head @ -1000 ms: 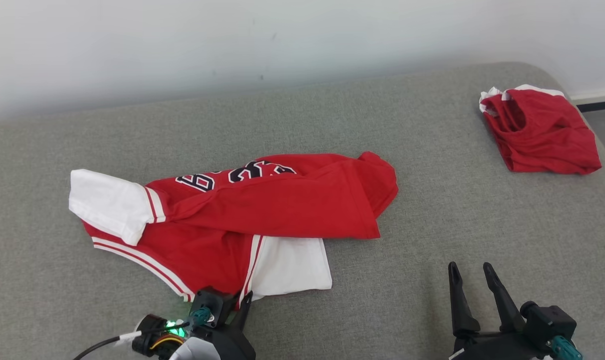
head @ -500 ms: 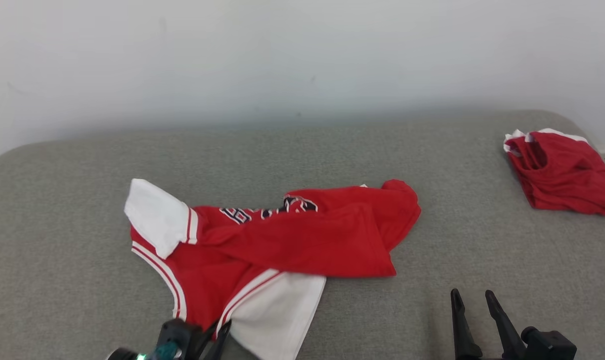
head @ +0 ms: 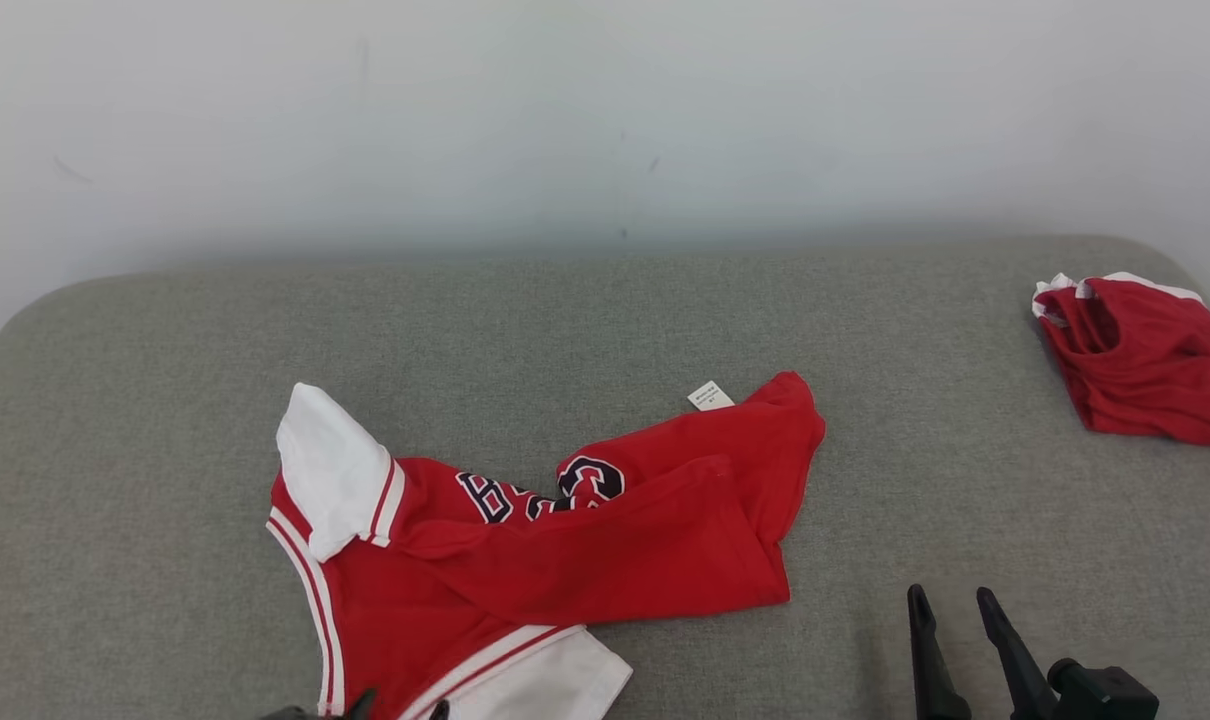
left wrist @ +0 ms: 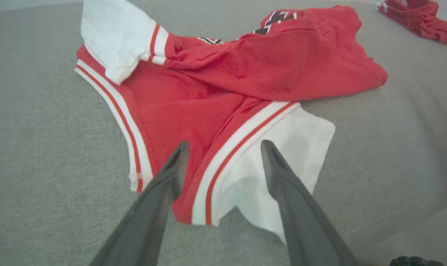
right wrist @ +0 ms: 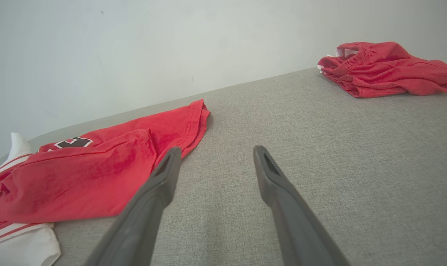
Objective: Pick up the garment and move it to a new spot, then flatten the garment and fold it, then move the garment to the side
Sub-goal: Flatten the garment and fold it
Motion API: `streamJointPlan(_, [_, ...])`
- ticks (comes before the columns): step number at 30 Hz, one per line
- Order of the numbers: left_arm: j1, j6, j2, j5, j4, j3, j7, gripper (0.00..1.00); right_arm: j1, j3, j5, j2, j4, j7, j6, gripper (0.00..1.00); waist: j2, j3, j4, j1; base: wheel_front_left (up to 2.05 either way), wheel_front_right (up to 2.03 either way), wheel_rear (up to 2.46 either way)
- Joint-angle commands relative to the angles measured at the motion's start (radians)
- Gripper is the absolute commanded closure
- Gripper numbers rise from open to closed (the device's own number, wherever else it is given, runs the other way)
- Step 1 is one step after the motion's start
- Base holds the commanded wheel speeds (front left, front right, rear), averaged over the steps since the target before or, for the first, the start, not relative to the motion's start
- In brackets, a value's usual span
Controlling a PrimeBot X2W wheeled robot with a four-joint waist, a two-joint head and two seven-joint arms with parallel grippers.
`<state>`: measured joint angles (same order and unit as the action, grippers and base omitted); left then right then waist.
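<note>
The left gripper hangs released, fingers spread over the jersey; the right gripper gapes empty. To flatten, pinch the right hem, pull outward, staying low.

Dark, white-edged lettering is printed on the red garment. It is cut off by folds, so only fragments are seen: roughly a "B" and one rounded character. No whole word or number is made out. Print on the small white tag at the garment's far edge is too small to be read.
</note>
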<state>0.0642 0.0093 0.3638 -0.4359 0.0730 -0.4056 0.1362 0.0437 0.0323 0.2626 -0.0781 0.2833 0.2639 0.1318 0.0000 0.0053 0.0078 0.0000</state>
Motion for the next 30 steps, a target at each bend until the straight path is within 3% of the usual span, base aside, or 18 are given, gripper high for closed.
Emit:
streamJointPlan(1, [0.001, 0.009, -0.010, -0.006, -0.021, 0.012, -0.039, 0.00, 0.007, 0.003, 0.005, -0.006, 0.000, 0.000, -0.003, 0.00, 0.0000, -0.003, 0.000, 0.0000, 0.00, 0.00, 0.00])
streamJointPlan(15, [-0.041, 0.091, -0.042, 0.056, -0.038, 0.124, -0.361, 0.00, 0.012, 0.012, -0.010, -0.003, -0.005, 0.000, -0.003, 0.00, 0.0000, -0.023, 0.010, 0.0000, 0.00, 0.00, 0.00])
streamJointPlan(22, [-0.011, 0.119, -0.077, 0.058, 0.008, 0.200, -0.401, 0.00, 0.015, 0.007, -0.006, -0.009, -0.003, 0.000, -0.003, 0.00, 0.0000, -0.025, 0.013, 0.0000, 0.00, 0.00, 0.00])
streamJointPlan(30, [0.039, 0.089, -0.148, 0.126, -0.001, 0.307, -0.402, 0.00, 0.009, -0.006, -0.007, -0.017, 0.009, 0.000, -0.003, 0.00, 0.0000, -0.019, 0.024, 0.0000, 0.00, 0.00, 0.00])
